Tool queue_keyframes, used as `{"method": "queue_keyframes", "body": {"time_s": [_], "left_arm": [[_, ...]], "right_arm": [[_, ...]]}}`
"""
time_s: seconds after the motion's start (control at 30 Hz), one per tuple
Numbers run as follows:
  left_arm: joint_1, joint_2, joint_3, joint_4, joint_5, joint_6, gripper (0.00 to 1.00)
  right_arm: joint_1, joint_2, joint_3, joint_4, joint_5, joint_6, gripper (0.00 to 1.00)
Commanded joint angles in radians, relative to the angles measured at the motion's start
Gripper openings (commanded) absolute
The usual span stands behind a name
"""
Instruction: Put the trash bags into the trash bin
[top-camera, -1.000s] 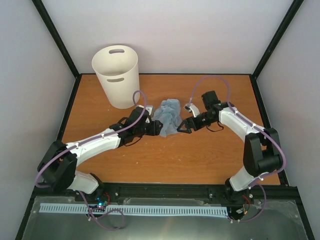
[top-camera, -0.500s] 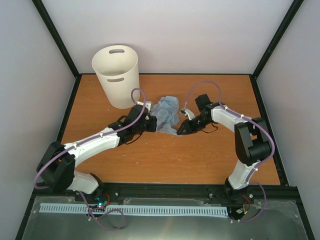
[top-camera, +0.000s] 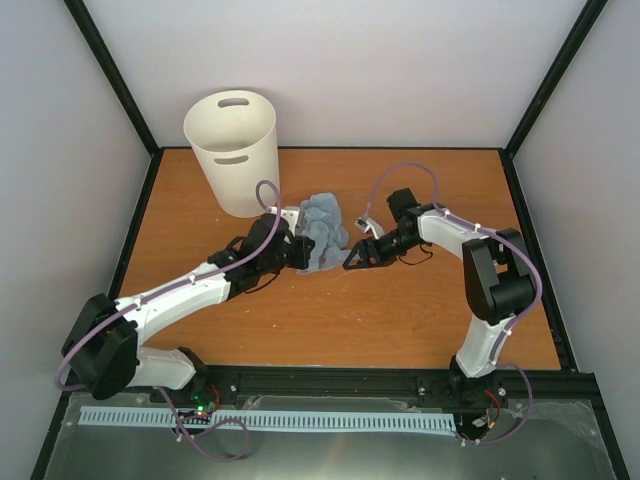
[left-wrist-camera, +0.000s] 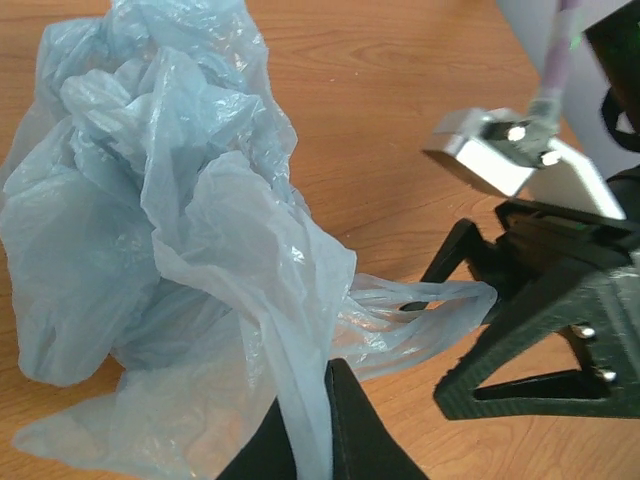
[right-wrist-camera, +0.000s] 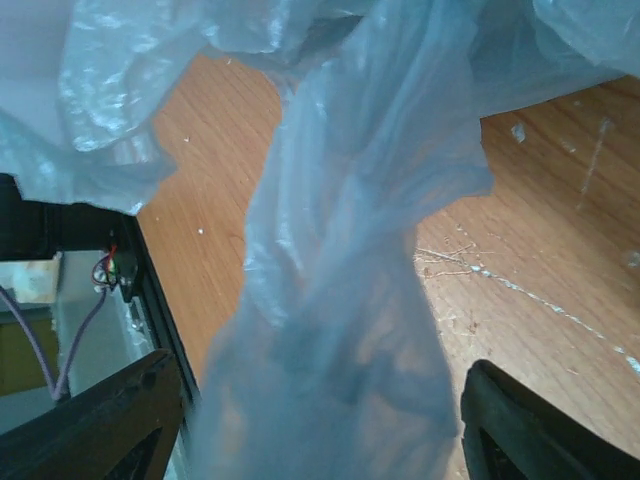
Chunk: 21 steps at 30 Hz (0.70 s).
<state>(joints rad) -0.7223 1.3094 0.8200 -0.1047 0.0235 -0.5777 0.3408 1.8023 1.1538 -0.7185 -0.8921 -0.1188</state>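
The trash bag (top-camera: 322, 226) is seen crumpled mid-frame, near the trash bin (top-camera: 232, 165) at the upper left. One fold is pinched tight by the left gripper (left-wrist-camera: 310, 432). The right gripper (right-wrist-camera: 320, 385) is spread wide, with bag hanging between its fingers.

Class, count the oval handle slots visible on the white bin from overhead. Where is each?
2. The far slot sits near the rim of the trash bin, seen through its mouth; the near slot cuts the outer wall nearest the camera.
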Motion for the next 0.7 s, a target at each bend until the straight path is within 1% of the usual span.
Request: {"method": "queue_keyframes", "body": {"time_s": [0.0,0.07,0.13,0.23,0.3,0.33,0.37,0.4,0.43,0.47,0.5,0.53,0.6,0.63,0.67], "left_arm": [[0.001,-0.037,0.005,0.010,0.011,0.006,0.01],[0.001,-0.040,-0.006,0.009,0.020,0.006,0.01],[0.001,-0.042,-0.018,0.013,0.014,0.007,0.01],[0.001,-0.037,-0.022,0.009,-0.001,0.009,0.01],[0.001,-0.035,-0.020,0.008,0.002,0.010,0.01],[0.001,-0.036,-0.023,0.008,0.002,0.011,0.01],[0.001,-0.038,-0.027,0.009,0.001,0.012,0.01],[0.001,-0.041,-0.032,0.010,0.001,0.011,0.01],[0.001,-0.044,-0.039,0.013,0.003,0.012,0.01],[0.001,-0.046,-0.045,0.015,0.008,0.012,0.01],[0.001,-0.047,-0.048,0.016,0.013,0.013,0.01],[0.001,-0.048,-0.050,0.017,0.023,0.013,0.01],[0.002,-0.053,-0.054,0.019,0.036,0.012,0.01],[0.001,-0.056,-0.059,0.018,0.037,0.012,0.01],[0.002,-0.056,-0.060,0.018,0.035,0.013,0.01]], "right_arm": [[0.007,0.015,0.036,-0.006,-0.069,0.001,0.70],[0.007,0.002,0.039,0.022,-0.061,0.013,0.53],[0.008,-0.015,0.041,0.048,-0.044,0.023,0.41],[0.006,-0.035,0.036,0.085,0.014,0.049,0.31],[0.003,-0.042,0.031,0.100,0.053,0.059,0.23],[0.000,-0.041,0.030,0.102,0.065,0.055,0.22],[-0.003,-0.040,0.030,0.104,0.071,0.052,0.23],[-0.008,-0.040,0.029,0.108,0.070,0.050,0.28],[-0.008,-0.039,0.028,0.113,0.066,0.053,0.37],[-0.008,-0.038,0.025,0.124,0.060,0.063,0.50],[-0.009,-0.036,0.026,0.134,0.050,0.077,0.58],[-0.008,-0.030,0.032,0.140,0.038,0.088,0.63],[-0.008,-0.011,0.061,0.139,0.024,0.105,0.64],[-0.008,-0.001,0.076,0.137,0.026,0.108,0.62],[-0.009,0.007,0.090,0.137,0.028,0.109,0.56]]}}
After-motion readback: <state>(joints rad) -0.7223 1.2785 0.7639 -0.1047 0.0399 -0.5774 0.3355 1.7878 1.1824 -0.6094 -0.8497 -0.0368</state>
